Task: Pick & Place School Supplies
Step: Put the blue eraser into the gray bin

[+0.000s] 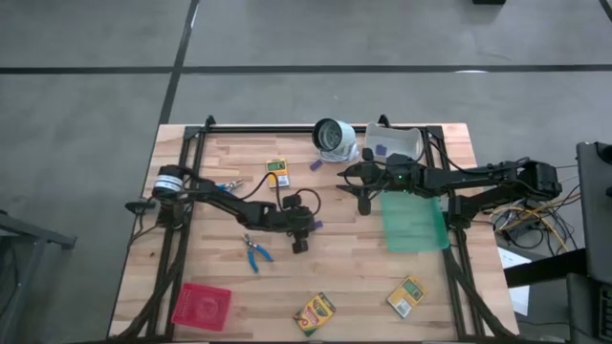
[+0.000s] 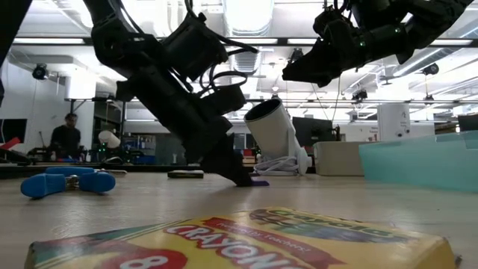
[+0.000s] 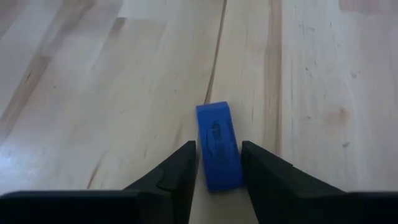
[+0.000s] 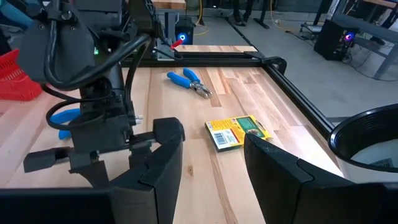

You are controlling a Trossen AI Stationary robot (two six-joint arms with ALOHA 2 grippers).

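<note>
From above, the left gripper (image 1: 301,236) is down at mid-table on a small purple piece (image 1: 316,226); the right gripper (image 1: 363,191) hovers farther right, beside the green bin (image 1: 415,222). Level view: the piece (image 2: 258,181) lies flat on the wood. Left wrist: fingers apart, straddling the eraser-like block (image 3: 218,145), its long axis running along them. Right wrist: jaws apart, empty, above a crayon box (image 4: 237,132).

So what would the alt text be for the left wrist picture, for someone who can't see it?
A small blue-purple block lies on the wooden table between the left gripper's two dark open fingers, which sit on either side of it, low to the wood.
</note>
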